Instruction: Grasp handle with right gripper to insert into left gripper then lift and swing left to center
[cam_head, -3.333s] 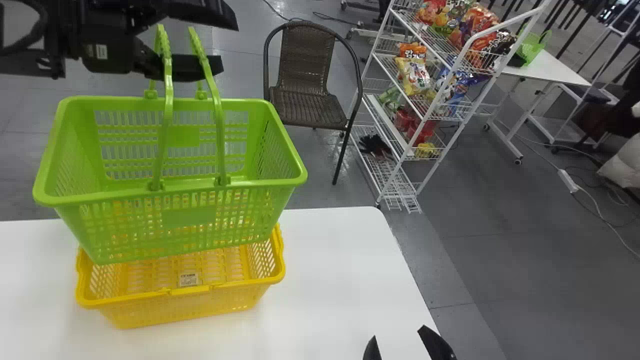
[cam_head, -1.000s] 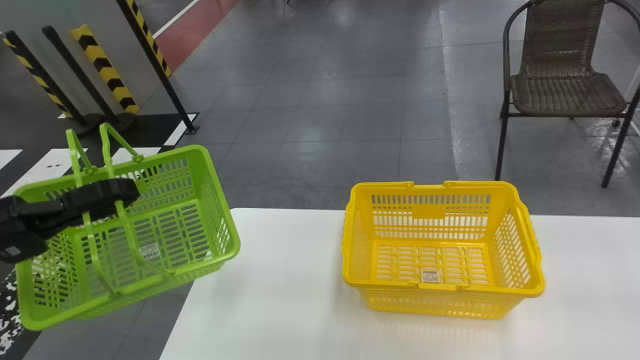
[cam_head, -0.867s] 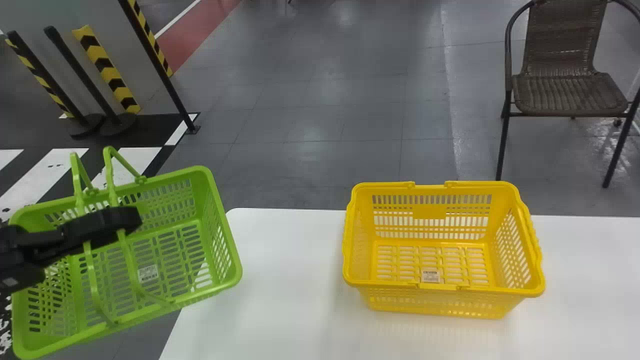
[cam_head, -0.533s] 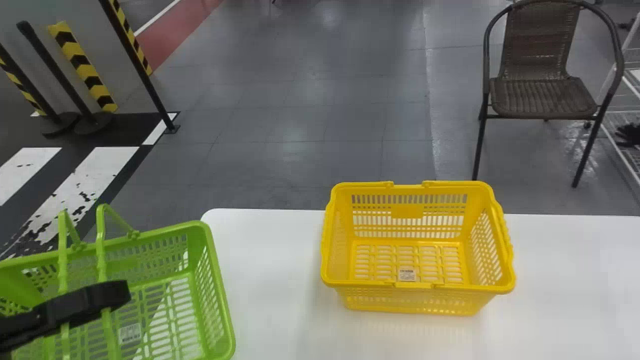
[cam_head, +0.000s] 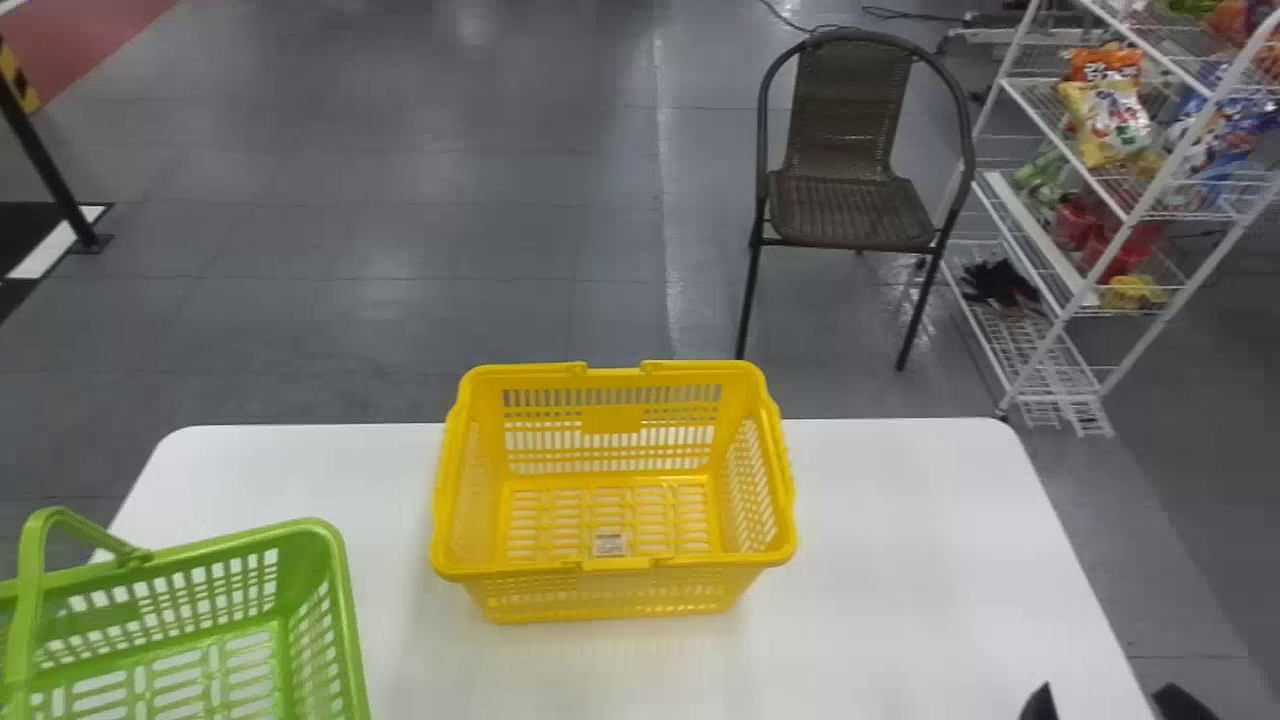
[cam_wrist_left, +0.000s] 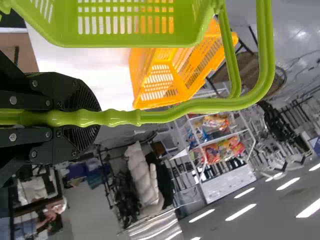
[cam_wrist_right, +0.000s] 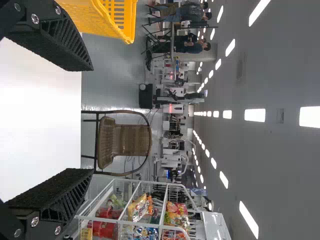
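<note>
At the lower left of the head view is the green basket (cam_head: 190, 650), beside the yellow basket (cam_head: 615, 590), which stands upright and empty on the white table. One arm of the green handle (cam_head: 28, 620) rises at its left. In the left wrist view my left gripper (cam_wrist_left: 82, 118) is shut on the green handle (cam_wrist_left: 200, 106), and the green basket (cam_wrist_left: 125, 39) hangs from it. Whether its bottom touches the table I cannot tell. My right gripper (cam_head: 1108, 704) is low at the right in the head view; in the right wrist view the right gripper (cam_wrist_right: 87, 118) stands wide open, holding nothing.
The white table (cam_head: 900, 560) has free room right of the yellow basket. Beyond its far edge stand a brown wicker chair (cam_head: 850, 205) and, to the right, a white wire rack (cam_head: 1075, 310) with snack bags. A black post (cam_head: 40, 155) is at the far left.
The green basket was above the yellow one, has swung to its left, and has come lower and nearer. The head view turned left, then back right. My right gripper shows there again.
</note>
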